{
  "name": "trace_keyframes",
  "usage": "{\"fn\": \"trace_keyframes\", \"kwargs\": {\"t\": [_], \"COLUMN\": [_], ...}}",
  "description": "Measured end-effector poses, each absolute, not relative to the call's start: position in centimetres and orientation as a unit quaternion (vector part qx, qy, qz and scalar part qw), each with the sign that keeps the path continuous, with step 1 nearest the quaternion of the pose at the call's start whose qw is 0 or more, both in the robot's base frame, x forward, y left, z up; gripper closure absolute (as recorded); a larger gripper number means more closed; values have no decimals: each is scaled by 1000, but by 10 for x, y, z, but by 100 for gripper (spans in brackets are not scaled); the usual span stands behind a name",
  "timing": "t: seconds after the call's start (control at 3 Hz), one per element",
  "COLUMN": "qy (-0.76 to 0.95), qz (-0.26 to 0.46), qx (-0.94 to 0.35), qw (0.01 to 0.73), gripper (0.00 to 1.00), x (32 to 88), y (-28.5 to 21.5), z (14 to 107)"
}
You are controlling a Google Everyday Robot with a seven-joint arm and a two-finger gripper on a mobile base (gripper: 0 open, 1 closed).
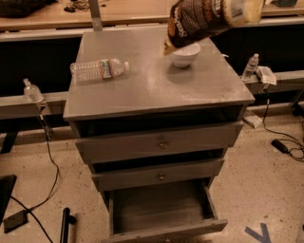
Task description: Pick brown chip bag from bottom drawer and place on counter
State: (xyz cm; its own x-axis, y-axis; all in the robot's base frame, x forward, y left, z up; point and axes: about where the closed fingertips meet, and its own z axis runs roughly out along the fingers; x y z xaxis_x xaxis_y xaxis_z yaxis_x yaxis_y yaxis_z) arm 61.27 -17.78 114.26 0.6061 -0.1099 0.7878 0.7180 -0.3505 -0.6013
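Gripper: at the top right edge of the view, by the upper end of the chip bag, mostly cut off by the frame; whether it is clamped on the bag cannot be told.

Brown chip bag: raised above the rear right part of the counter; tilted, its cream-yellow upper end with the white label toward the top right, its lower corner pointing down and left; that corner overlaps the rim of a white bowl in this view; contact between bag and bowl cannot be told.

Counter: grey and flat; the bowl stands upright at the rear right; a clear water bottle lies on its side near the left edge, cap toward the centre, well apart from the bowl.

Bottom drawer: pulled out furthest, its inner floor in view; the middle drawer and the top drawer, each with a small round knob, stand slightly out in steps.

Surroundings: a tan tabletop behind the cabinet; a small bottle on the rail at left and another at right; cables on the speckled floor.
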Motion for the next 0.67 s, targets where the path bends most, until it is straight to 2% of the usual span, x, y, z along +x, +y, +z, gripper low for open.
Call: {"fn": "trace_keyframes", "kwargs": {"t": [0.33, 0.67], "qy": [-222, -224], "qz": [-385, -375], "qx": [-725, -731], "qw": [526, 525], "gripper": [100, 100], "x": [642, 647], "y": [-155, -148], "z": [1113, 1094]}}
